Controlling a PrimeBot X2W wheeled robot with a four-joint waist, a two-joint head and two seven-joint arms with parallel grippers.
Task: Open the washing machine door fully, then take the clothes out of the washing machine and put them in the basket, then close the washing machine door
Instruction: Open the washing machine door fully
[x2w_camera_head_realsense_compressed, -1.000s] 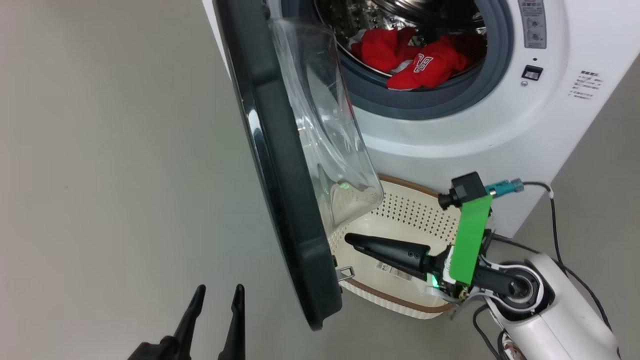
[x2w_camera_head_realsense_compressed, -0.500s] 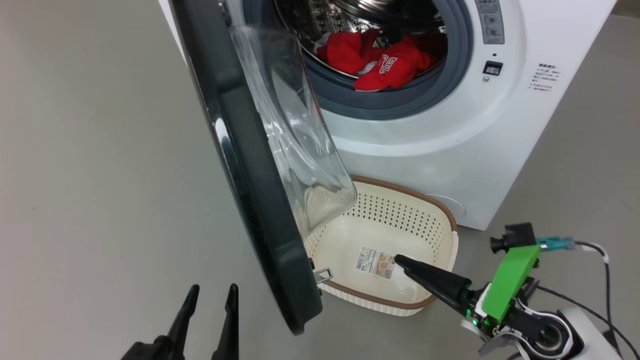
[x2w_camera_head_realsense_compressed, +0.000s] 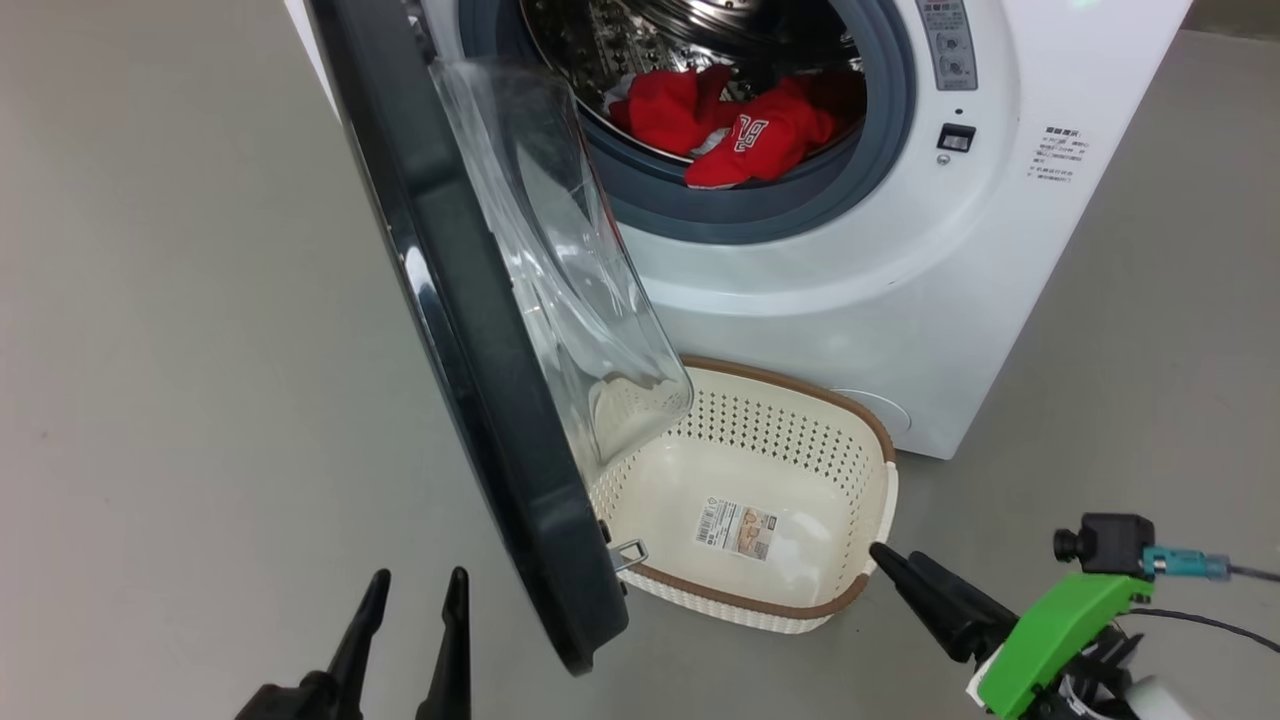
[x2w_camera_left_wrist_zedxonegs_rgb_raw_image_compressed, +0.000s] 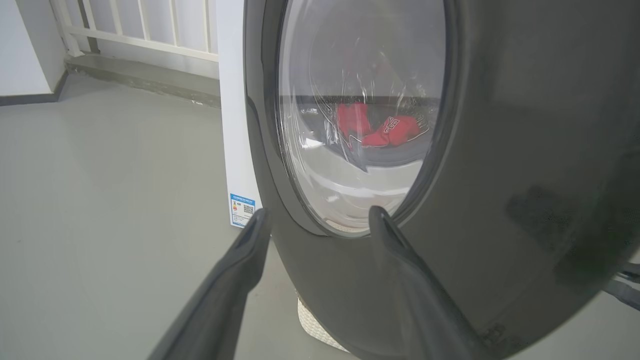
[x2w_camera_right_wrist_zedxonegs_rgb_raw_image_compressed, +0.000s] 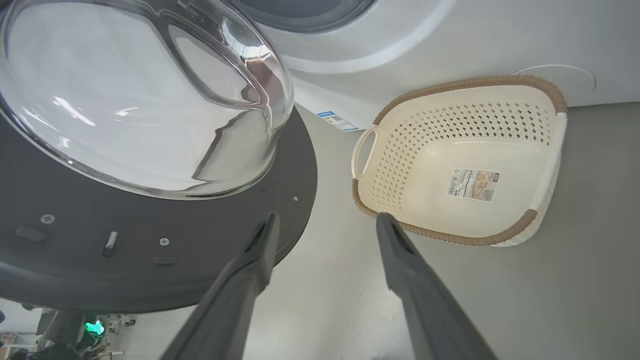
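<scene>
The washing machine stands at the top with its drum open. Its door swings out toward me, edge-on, glass bowl facing the drum. The red clothes lie in the drum and show through the door glass as clothes. On the floor under the door sits the basket, holding only a sticker. My left gripper is open, on the outer side of the door. My right gripper is open, just outside the near right corner of the basket, holding nothing.
A metal latch hook juts from the door's lower edge toward the basket. Grey floor stretches to the left of the door. A white railing and a wall stand behind the machine. A cable trails from my right wrist.
My right gripper has drawn back out of the basket, away from the door, toward the lower right. The head camera has shifted, sliding the scene left. The left gripper has held still.
</scene>
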